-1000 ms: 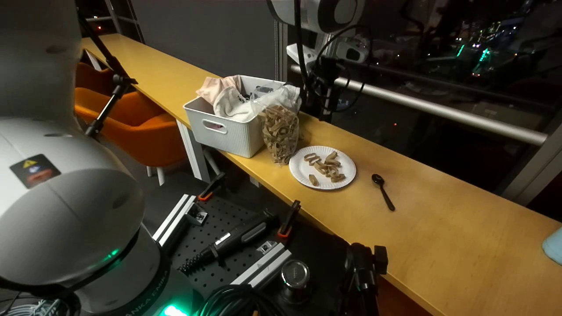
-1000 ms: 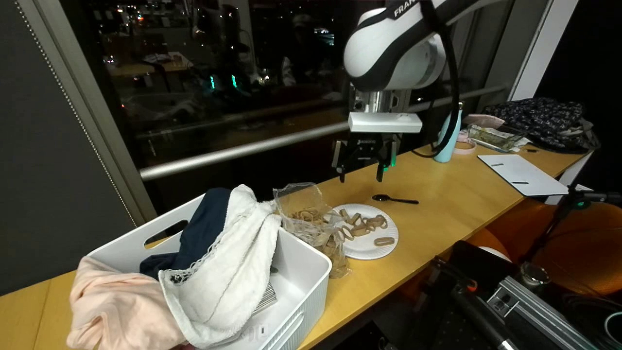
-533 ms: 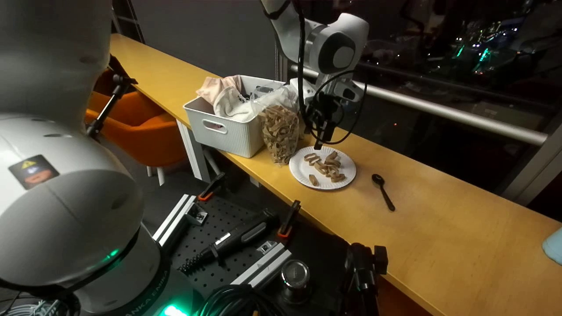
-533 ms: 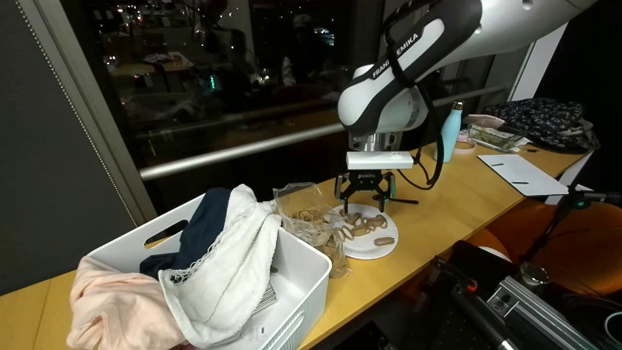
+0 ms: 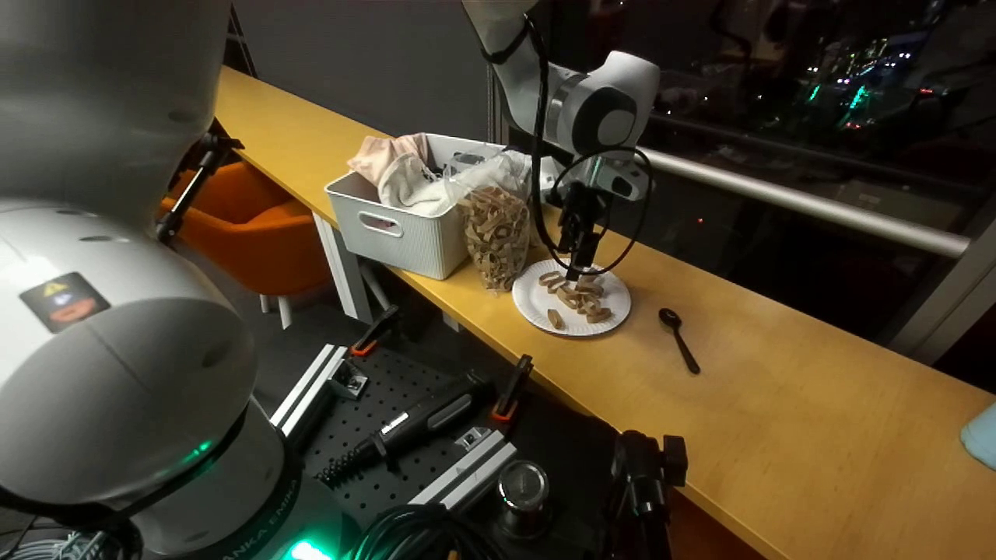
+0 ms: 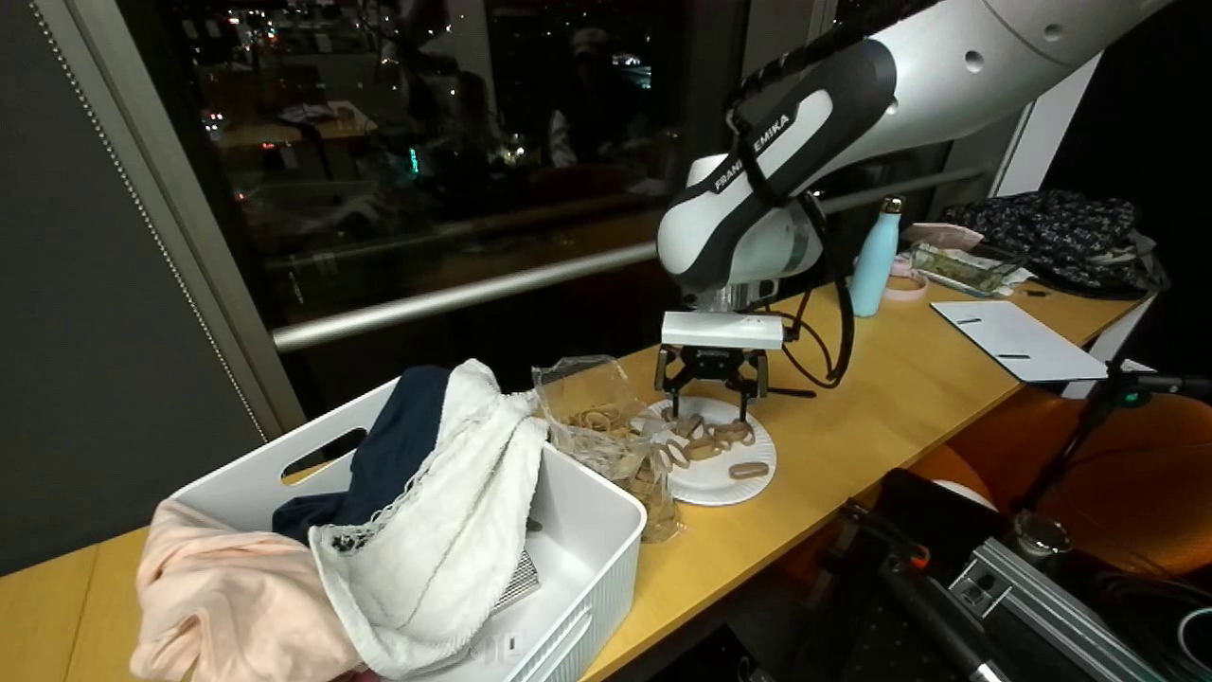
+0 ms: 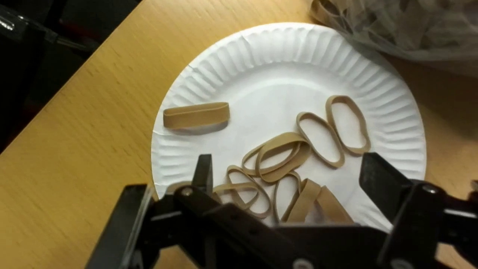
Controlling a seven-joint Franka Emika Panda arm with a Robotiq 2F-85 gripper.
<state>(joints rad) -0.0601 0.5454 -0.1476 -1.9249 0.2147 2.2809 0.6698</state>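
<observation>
The plate [image 7: 283, 41] is of white paper, round and shallow, with a rim pressed into many small flutes. On it lie the rubber bands [image 7: 301, 151], light brown and matt, each one a flat strip closed into a long loop. Several stand on their edge, so that one looks into the ovals, and they lean together near the plate's middle; a single band [image 7: 198, 118], squeezed narrow, lies apart at the rim.

Just beside the plate stands a bag [image 5: 496, 233] of clear, wrinkled plastic, filled with similar bands. Behind the bag, as seen from the plate, is a white box [image 5: 420, 247] with a finely ribbed wall and an oval handle hole; soft cloths [image 6: 445, 530] — peach, white and dark blue — lie in it. On the opposite side of the plate, a spoon [image 5: 682, 344], smooth and black, rests on the bench [image 5: 778, 420], whose top shows a yellowish wood grain. Farther from the plate, past the spoon, stands a slim bottle [image 6: 876, 265], light blue, with a gold-coloured cap.

The arm [image 6: 852, 95] slopes down to a bent wrist [image 6: 720, 232], and below it the hand [image 6: 708, 415] points downward, above the plate. The fingers [image 7: 384, 186] are wide apart; the clustered bands show on the plate below the gap between them. Whether the tips touch any of these bands, I cannot tell. A black cable [image 5: 537, 163] hangs in loose loops beside the hand.
</observation>
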